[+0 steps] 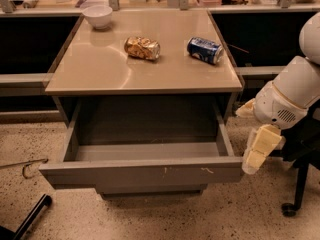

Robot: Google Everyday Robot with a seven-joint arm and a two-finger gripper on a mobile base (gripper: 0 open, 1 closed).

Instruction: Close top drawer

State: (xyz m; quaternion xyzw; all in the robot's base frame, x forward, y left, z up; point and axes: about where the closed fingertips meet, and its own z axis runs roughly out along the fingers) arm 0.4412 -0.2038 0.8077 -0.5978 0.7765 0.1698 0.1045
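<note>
The top drawer is a wide, shallow grey metal drawer pulled far out from under the tan table top. Its flat front panel has small pale scratch marks near the upper edge. The inside looks empty. My gripper is cream-coloured and hangs from the white arm at the right. It points down, just beside the right end of the drawer's front panel, and I cannot tell whether it touches the panel.
On the table top stand a white bowl, a crumpled brown can and a blue can on its side. A lower drawer front sits under the open one. A chair base stands at the right. A wire hook lies on the floor at the left.
</note>
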